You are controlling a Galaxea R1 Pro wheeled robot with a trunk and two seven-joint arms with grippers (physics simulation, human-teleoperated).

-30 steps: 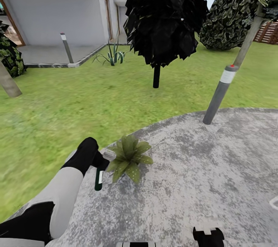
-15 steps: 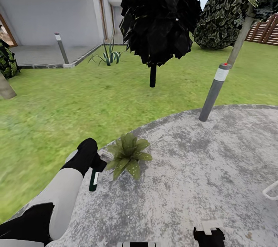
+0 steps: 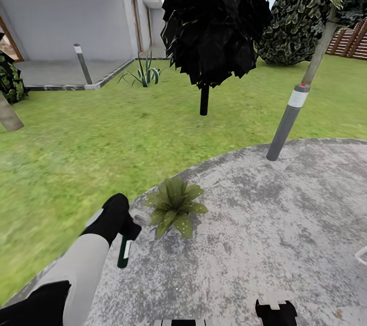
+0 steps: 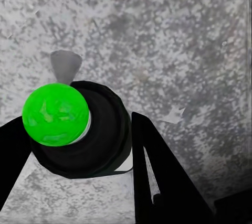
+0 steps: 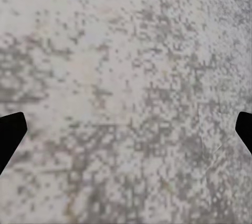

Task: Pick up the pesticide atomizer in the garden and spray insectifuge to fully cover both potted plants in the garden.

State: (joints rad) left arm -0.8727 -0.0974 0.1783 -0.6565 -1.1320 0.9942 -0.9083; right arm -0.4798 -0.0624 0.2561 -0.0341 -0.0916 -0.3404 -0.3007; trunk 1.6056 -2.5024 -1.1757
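The pesticide atomizer (image 3: 123, 253) hangs upright, clamped in the left gripper (image 3: 128, 228), just beside 1 potted plant (image 3: 175, 207) at the edge of the stone patio (image 3: 265, 234). In the left wrist view its green top (image 4: 55, 114) faces the camera. The right gripper (image 5: 126, 129) is spread wide, holding nothing. Spraying seems the step in hand; next, the nozzle likely needs aiming over the leaves.

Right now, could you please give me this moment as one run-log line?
left gripper: shut on pesticide atomizer | atomizer: beside potted plant on stone patio | right gripper: open, above patio
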